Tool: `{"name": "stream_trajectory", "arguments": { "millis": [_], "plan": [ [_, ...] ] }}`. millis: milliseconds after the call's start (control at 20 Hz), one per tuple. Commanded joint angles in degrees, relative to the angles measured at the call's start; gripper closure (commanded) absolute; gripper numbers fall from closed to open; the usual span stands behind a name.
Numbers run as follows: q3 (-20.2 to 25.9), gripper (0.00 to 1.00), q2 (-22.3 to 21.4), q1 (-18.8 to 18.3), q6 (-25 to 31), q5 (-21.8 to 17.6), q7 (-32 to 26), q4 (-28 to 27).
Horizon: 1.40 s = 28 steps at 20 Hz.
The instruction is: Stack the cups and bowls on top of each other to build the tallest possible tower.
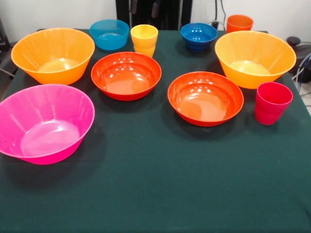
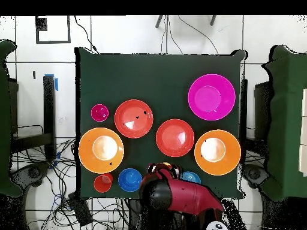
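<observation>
Jaws: my jaws [image 1: 144, 7] show only as two dark tips at the top edge of the front view; I cannot tell whether they are spread or pressed together, and they hold nothing that I can see.
My arm: my red and black arm [image 2: 180, 197] lies low over the desk's robot-side edge in the overhead view, above the yellow cup and part of the light blue bowl.
Desk: dark green cloth [image 1: 160, 189], only its strip nearest the front camera bare.
Tower: none stands; every bowl and cup sits alone, mouth up.
Pink bowl: large [image 1: 44, 124], front-view left, nearest the camera.
Orange-yellow bowls: one [image 1: 52, 55] behind the pink bowl, the other [image 1: 255, 58] at the right.
Red-orange bowls: two, mid-desk, left one [image 1: 126, 75] and right one [image 1: 205, 98], close but apart.
Blue bowls: light blue [image 1: 109, 34] and dark blue [image 1: 198, 36] in the far row.
Yellow cup: [image 1: 144, 40] between the blue bowls.
Orange cup: [image 1: 239, 23] far right corner.
Red-pink cup: [image 1: 272, 103] just in front of the right orange-yellow bowl.
</observation>
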Motion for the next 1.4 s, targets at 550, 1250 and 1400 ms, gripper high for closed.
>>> {"name": "stream_trajectory", "arguments": {
  "millis": [550, 1250, 1400],
  "plan": [
    [4.3, 0.0, 6.9, -10.4, -4.8, -11.3, 3.2, 2.6],
    [0.0, 0.0, 16.1, -13.0, -12.1, -16.9, 6.8, -1.1],
    [-0.6, 0.0, 18.9, -13.9, -13.9, -17.6, 6.8, -2.6]
  ]
}}
